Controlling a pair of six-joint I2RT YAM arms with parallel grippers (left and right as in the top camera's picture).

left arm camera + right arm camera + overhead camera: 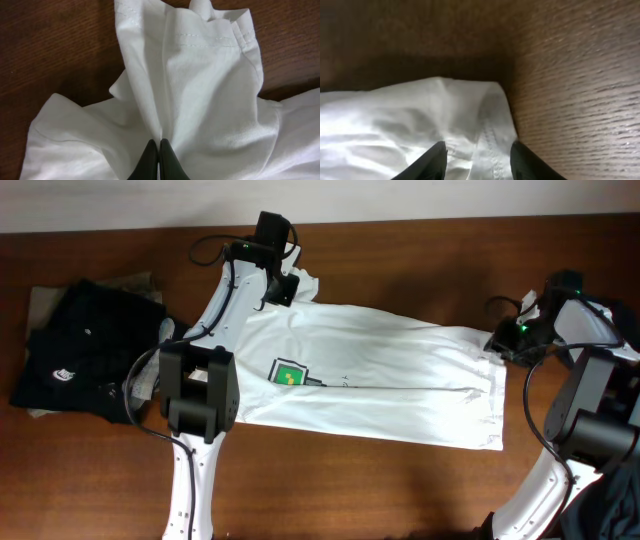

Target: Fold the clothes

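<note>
At the table's point(400, 260) far side, my left gripper point(159, 150) pinches the white T-shirt point(380, 375); jaws tight. My right gripper point(479, 146) straddles its hem point(492, 132); jaws parted.

Overhead view: looks straight down from well above on the whole table point(400, 490), far edge uppermost. Left wrist view: close, sighting along the left gripper point(160, 145) onto the white T-shirt point(210, 100) near the far edge. Right wrist view: very close and low, past the right gripper point(477, 150) down onto the shirt's far right corner. Both patches lie within the overhead view.
</note>
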